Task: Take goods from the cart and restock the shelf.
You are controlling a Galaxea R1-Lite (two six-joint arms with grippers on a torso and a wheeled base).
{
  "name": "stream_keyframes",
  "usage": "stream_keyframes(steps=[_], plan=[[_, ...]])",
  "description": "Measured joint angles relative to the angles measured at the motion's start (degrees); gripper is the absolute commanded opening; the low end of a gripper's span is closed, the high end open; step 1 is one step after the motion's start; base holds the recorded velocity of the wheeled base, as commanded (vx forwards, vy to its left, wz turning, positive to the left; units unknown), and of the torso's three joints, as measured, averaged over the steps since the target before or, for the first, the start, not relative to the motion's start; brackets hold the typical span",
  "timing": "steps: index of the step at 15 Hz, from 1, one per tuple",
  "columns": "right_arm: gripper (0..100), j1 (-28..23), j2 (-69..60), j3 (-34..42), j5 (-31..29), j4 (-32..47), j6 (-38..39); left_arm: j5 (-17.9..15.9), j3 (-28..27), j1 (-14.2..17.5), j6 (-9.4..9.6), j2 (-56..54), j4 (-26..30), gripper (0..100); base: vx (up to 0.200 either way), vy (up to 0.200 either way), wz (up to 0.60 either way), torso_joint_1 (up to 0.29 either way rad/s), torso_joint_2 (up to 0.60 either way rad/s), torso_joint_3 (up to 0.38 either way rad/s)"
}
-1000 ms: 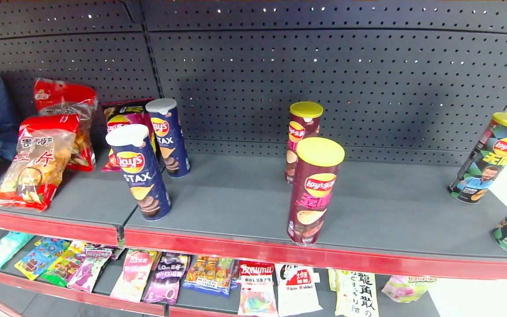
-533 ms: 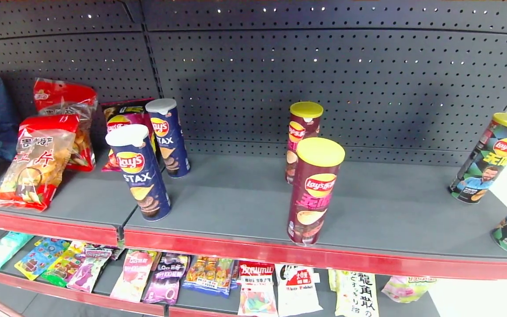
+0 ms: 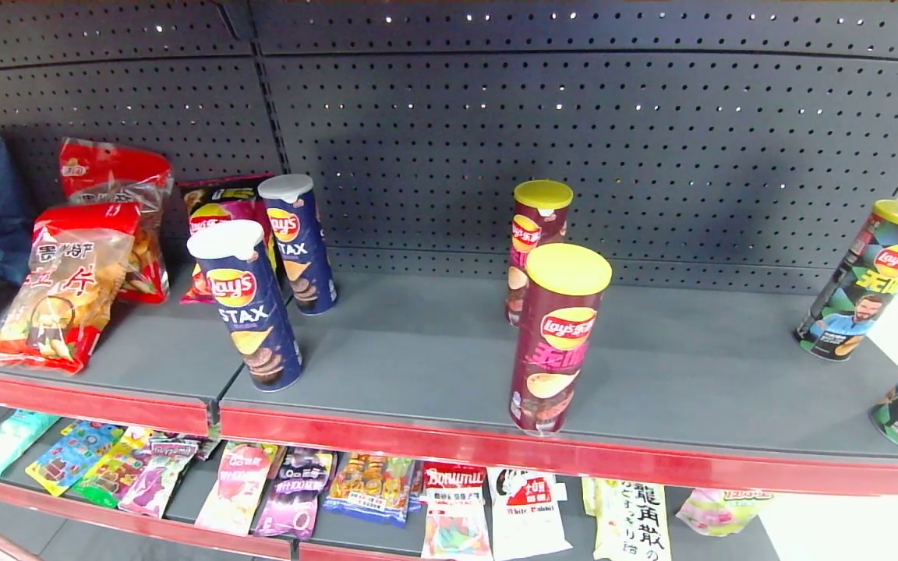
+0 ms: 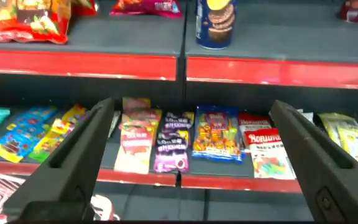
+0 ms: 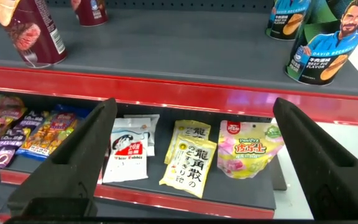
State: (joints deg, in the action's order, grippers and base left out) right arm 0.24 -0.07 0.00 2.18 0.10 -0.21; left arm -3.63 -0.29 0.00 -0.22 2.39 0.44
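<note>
Chip cans stand upright on the grey shelf [image 3: 433,366]: two blue ones [image 3: 250,308] on the left, two maroon ones with yellow lids [image 3: 558,343] in the middle, two green-and-black ones [image 3: 862,284] at the right end. My left gripper [image 4: 190,106] is open and holds nothing; it sits low in front of the shelf's red front edge [image 4: 79,62], below the front blue can [image 4: 215,25]. My right gripper [image 5: 194,102] is also open and holds nothing, in front of the red edge between a maroon can [image 5: 33,31] and the green-and-black cans [image 5: 322,43].
Red snack bags [image 3: 67,288] lie at the shelf's left end. Between the can groups are bare stretches of shelf. The lower shelf holds a row of flat candy packets [image 3: 371,487], also in front of both grippers [image 4: 166,140] [image 5: 188,155]. A perforated back panel [image 3: 574,140] closes the rear.
</note>
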Motion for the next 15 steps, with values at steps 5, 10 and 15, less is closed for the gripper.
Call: stream_keyframes(steps=[5, 10, 15], plan=[[100, 0.16, 0.38, -1.97, 3.61, -0.45, -0.23, 1.32, 0.05, 0.07, 0.32, -1.97, -0.06, 100, 0.000, 0.000, 0.00, 0.000, 0.00, 0.000], [100, 1.35, 17.04, -16.99, 9.72, -0.72, 1.60, 1.32, 0.05, 0.07, 0.32, -2.12, -0.06, 100, 0.000, 0.000, 0.00, 0.000, 0.00, 0.000], [100, 5.73, 43.12, -22.89, 13.93, -1.02, -4.46, 1.32, 0.02, 0.07, 0.32, -2.12, -0.06, 100, 0.000, 0.000, 0.00, 0.000, 0.00, 0.000]])
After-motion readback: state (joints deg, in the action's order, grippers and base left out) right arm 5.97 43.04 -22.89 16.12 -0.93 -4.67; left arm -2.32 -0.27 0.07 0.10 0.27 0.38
